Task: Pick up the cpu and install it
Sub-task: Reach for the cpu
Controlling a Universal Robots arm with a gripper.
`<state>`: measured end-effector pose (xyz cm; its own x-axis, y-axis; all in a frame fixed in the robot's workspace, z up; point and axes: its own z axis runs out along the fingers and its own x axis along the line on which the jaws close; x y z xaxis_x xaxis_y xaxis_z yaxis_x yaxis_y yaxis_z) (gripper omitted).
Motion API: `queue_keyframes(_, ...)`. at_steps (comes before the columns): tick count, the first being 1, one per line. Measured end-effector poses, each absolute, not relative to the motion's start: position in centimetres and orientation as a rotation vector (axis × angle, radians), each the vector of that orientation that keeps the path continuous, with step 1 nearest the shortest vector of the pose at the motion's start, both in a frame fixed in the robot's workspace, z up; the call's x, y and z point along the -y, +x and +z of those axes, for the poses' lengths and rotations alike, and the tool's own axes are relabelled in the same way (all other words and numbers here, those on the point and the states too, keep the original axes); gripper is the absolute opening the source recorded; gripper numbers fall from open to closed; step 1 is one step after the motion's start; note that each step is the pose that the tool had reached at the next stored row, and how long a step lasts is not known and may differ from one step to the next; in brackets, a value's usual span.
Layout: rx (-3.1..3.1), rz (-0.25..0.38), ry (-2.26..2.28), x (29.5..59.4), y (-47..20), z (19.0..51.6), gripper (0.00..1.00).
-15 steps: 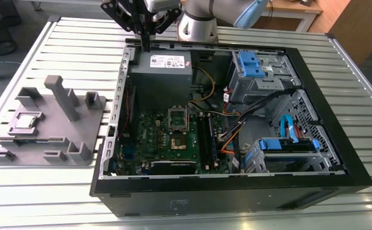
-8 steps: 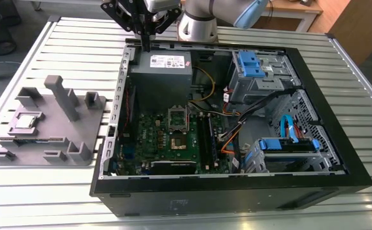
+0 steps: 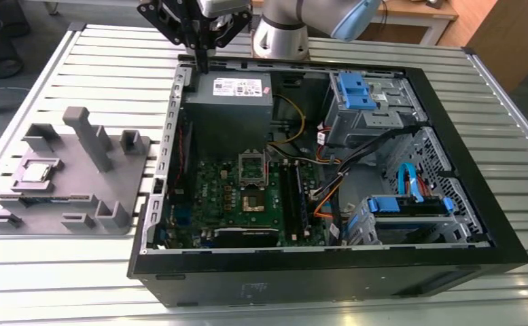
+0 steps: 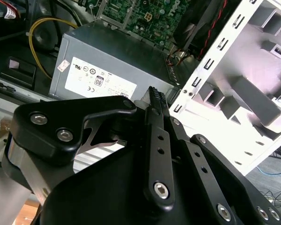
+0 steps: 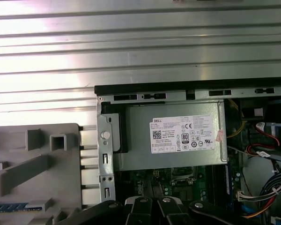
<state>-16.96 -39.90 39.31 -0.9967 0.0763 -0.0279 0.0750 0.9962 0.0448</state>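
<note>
Pressed together and empty, my jaws hung over the power supply [image 3: 230, 87]. Well apart, the cpu [image 3: 35, 171] lay flat on the grey holder [image 3: 64, 207] on the bench [image 3: 109, 54]. I judged it light, stiff and fragile, best gripped by its edges.

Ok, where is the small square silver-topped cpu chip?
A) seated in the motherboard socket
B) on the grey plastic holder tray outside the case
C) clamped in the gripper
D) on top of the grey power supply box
B: the cpu lies on the grey plastic holder tray at the exterior view's left, outside the black computer case, apart from the gripper.
</note>
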Motion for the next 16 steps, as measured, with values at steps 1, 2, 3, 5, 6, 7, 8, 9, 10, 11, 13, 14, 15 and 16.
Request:
queue_keyframes(1,-3.109,0.068,0.118,39.9,-17.06,39.31,0.11)
queue_keyframes(2,-3.109,0.068,0.118,39.9,-17.16,39.31,0.11)
queue_keyframes(3,-3.109,0.068,0.118,39.9,-17.24,39.31,0.11)
queue_keyframes(5,-3.109,0.068,0.118,39.89,-17.29,39.31,0.11)
queue_keyframes(6,-3.109,0.068,0.118,39.9,-17.37,39.31,0.11)
queue_keyframes(7,-3.109,0.068,0.118,39.89,-17.44,39.31,0.11)
queue_keyframes(8,-3.109,0.068,0.118,39.9,-17.44,39.31,0.11)
queue_keyframes(9,-3.109,0.068,0.118,39.9,-17.44,39.31,0.11)
queue_keyframes(10,-3.109,0.068,0.118,39.9,-17.44,39.31,0.11)
queue_keyframes(11,-3.109,0.068,0.118,39.9,-17.44,39.31,0.11)
queue_keyframes(13,-3.109,0.068,0.118,39.9,-17.45,39.31,0.11)
queue_keyframes(14,-3.109,0.068,0.118,39.9,-17.47,39.31,0.11)
queue_keyframes(15,-3.109,0.068,0.118,39.9,-17.53,39.31,0.11)
queue_keyframes(16,-3.109,0.068,0.118,39.9,-17.58,39.31,0.11)
